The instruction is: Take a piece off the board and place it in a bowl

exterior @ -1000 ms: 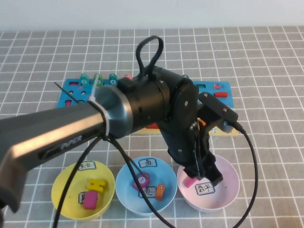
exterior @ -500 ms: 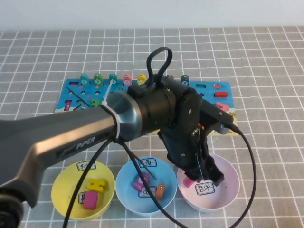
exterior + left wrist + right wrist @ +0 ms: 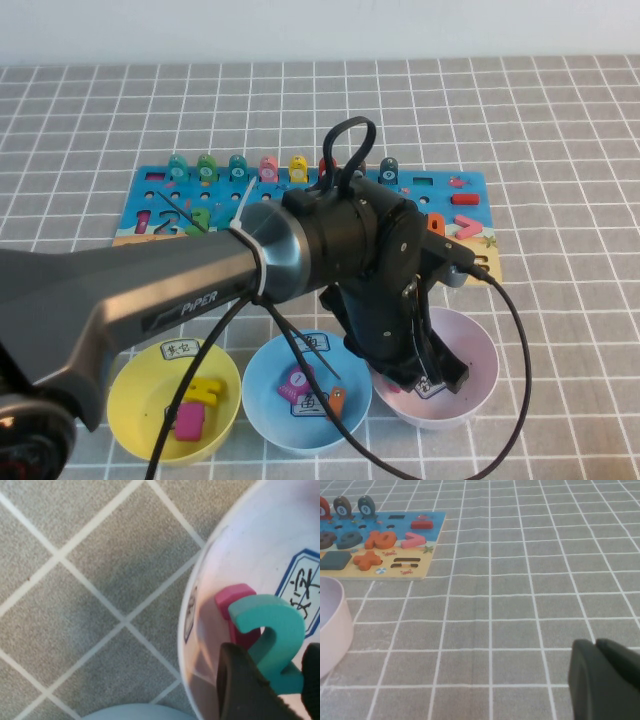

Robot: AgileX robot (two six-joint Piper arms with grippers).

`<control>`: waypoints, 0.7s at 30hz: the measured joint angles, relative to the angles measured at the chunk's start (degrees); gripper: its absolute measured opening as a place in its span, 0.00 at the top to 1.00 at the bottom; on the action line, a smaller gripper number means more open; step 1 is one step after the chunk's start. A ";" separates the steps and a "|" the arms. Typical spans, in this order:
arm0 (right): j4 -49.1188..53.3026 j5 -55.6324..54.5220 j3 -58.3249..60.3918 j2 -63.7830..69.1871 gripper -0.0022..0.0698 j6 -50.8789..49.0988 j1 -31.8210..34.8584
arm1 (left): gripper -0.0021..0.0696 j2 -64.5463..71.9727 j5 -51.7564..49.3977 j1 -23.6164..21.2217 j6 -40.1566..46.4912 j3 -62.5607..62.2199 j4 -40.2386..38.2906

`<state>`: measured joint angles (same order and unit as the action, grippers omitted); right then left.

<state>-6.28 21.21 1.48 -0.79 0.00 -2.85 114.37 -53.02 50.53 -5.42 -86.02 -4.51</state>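
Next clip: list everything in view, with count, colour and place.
table: one, grey grid
board: one, blue and tan, far side
pegs: one row, mixed colours, board's far edge
yellow bowl: one, near left; holds one yellow and one pink piece
blue bowl: one, middle; holds one pink and one orange piece
pink bowl: one, near right
pink piece: one, in pink bowl
teal numeral 2: one, over pink bowl
left tool: black, gripping teal numeral 2
right tool: black, shut, right of pink bowl

"PiPER" on left arm (image 3: 150, 300)
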 joint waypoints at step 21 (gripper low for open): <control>0.00 0.00 0.00 0.00 0.99 0.00 0.00 | 0.67 0.00 -1.53 0.00 0.23 -2.35 -1.37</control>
<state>-6.28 21.21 1.48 -0.79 0.00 -2.85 114.37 -54.54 50.53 -5.19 -88.37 -5.88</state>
